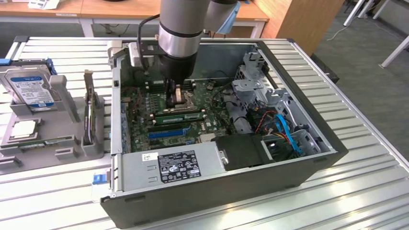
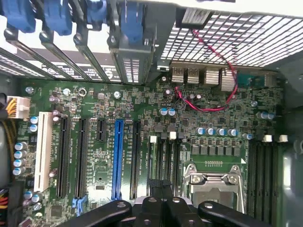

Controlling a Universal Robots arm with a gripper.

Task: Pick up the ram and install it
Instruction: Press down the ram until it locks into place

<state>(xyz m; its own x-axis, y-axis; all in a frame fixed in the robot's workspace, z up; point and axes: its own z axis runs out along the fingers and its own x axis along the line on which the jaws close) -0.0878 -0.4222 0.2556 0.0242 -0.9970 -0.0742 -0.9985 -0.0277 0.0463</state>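
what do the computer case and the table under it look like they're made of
Computer case: likely painted sheet metal, dark matte outside with bare grey inner walls. Table: seemingly aluminium slats, silvery with a brushed sheen and parallel grooves.

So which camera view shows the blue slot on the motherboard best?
The wrist view. There the blue slot runs long and unobstructed across the green motherboard, between black slots. In the exterior view the blue slot is a short strip seen at a slant, deep inside the case.
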